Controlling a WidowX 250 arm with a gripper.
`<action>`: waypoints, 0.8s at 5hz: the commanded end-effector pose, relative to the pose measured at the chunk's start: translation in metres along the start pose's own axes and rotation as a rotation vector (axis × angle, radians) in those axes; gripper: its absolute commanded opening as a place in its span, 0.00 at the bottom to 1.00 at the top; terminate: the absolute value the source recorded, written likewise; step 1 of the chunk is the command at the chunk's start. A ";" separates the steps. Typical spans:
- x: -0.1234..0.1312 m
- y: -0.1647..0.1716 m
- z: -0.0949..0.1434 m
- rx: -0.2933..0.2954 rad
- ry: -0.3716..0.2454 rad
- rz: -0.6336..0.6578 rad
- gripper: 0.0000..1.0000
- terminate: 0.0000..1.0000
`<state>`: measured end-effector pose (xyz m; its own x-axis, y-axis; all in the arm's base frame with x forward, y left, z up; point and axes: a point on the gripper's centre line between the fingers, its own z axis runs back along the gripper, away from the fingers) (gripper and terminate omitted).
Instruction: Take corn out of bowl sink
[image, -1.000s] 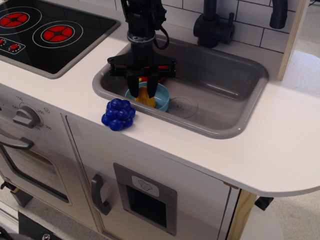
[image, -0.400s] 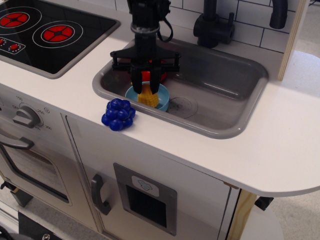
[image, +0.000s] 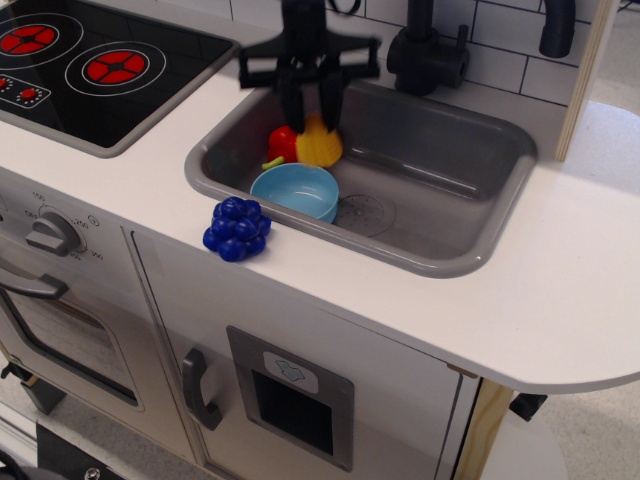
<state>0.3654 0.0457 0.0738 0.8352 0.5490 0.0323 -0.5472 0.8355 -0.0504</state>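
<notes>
Here, hand (image: 310, 108) grasping corn (image: 319, 145) above sink (image: 480, 165), bowl (image: 296, 190) empty, red pepper (image: 283, 143) behind bowl.

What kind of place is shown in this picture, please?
Most likely a child's play kitchen, not a real one. It has a small grey sink set in a white counter, a flat stovetop with red rings, and an oven door with a knob below.
</notes>
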 end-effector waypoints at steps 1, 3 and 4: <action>-0.003 -0.053 -0.003 0.006 -0.049 -0.016 0.00 0.00; -0.038 -0.078 -0.042 0.042 -0.042 -0.076 0.00 0.00; -0.044 -0.081 -0.049 0.045 -0.045 -0.067 0.00 0.00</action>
<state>0.3712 -0.0481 0.0146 0.8700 0.4910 0.0451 -0.4921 0.8703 0.0195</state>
